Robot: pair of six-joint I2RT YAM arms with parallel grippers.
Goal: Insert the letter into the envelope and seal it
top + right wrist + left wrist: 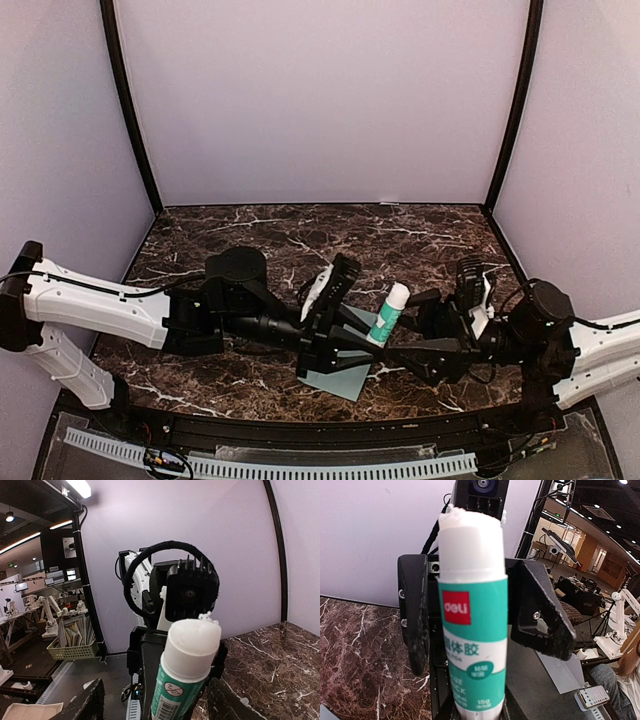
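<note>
A teal and white glue stick [388, 312] stands nearly upright between my two grippers, which face each other. Crumbs of glue sit on its white top [192, 640]. My left gripper [368, 345] is shut on the stick's base, its own fingers hugging it at the bottom of the left wrist view [480, 707]. My right gripper [402, 350] is open, its fingers [415, 625] standing either side of the stick with gaps; it also shows in its own view [155, 705]. The pale teal envelope [335, 382] lies flat under my left gripper. The letter is out of view.
The dark marble table [250, 230] is enclosed by pale purple walls [320, 100] with black posts [130, 110] at the back corners. A white cable track [280, 465] runs along the near edge below the arm bases.
</note>
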